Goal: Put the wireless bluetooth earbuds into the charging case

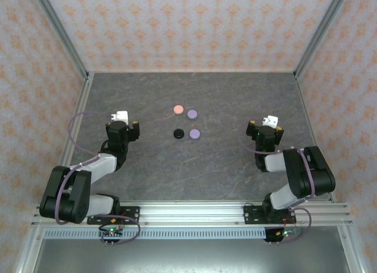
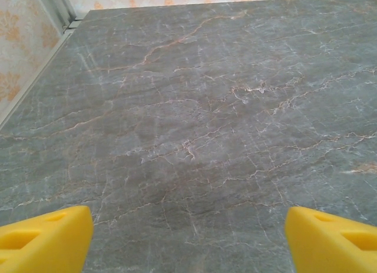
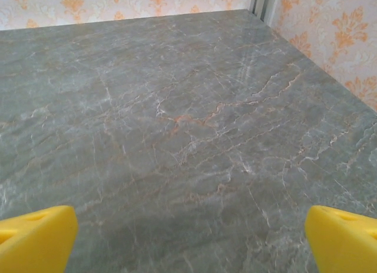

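Several small round charging cases lie closed in a cluster at the table's middle: a pink case (image 1: 178, 109), a lilac case (image 1: 192, 114), a black case (image 1: 178, 133) and a second lilac case (image 1: 194, 133). The earbuds are out of view. My left gripper (image 1: 125, 121) (image 2: 188, 240) hovers left of the cluster, well apart from it, its yellow fingertips (image 2: 44, 237) spread wide over bare table. My right gripper (image 1: 268, 125) (image 3: 191, 240) stands right of the cluster, also open, with nothing between its yellow fingertips (image 3: 35, 237).
The grey marble-patterned table (image 1: 224, 161) is fenced by patterned walls with metal corner posts (image 1: 65, 40) on three sides. An aluminium rail (image 1: 194, 213) carrying both arm bases runs along the near edge.
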You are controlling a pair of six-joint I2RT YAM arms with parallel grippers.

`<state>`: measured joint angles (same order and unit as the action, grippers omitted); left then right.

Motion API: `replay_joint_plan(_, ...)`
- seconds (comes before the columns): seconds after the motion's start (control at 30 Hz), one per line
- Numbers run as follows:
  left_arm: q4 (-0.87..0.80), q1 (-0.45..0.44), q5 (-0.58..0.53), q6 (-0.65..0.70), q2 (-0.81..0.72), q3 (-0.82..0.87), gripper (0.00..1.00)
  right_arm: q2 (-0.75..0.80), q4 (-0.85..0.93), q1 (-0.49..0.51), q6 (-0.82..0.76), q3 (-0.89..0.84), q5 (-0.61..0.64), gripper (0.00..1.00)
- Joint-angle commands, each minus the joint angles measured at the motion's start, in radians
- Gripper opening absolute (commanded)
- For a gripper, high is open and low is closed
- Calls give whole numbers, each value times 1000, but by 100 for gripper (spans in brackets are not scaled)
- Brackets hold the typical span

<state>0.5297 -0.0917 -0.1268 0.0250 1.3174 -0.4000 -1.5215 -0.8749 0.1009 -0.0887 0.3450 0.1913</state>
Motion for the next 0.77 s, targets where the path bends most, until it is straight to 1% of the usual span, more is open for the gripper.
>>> replay_joint_plan(0.0,220,42,112,17,63,33,84,0,102,-76,64,75,-118,99)
replay_joint_plan(0.07,266,72,163,4,126,24,84,2,91,-82,66,68,-126,99)
replay_joint_plan(0.13,237,89,185,-3,182,-17,85,1,91,-81,66,68,-125,99)
replay_joint_plan(0.33,228,90,171,-9,178,-19,88,4,91,-79,60,66,-125,99)
replay_joint_plan(0.4,222,84,158,-7,178,-21,97,2,94,-76,56,68,-121,99)
replay_joint_plan(0.43,217,83,157,-6,176,-22,100,4,94,-69,49,68,-116,99)
replay_joint_plan(0.5,218,81,152,-7,178,-22,100,2,91,-58,42,69,-98,99)
replay_joint_plan(0.73,219,81,150,-5,178,-22,100,1,94,-58,42,70,-98,99)
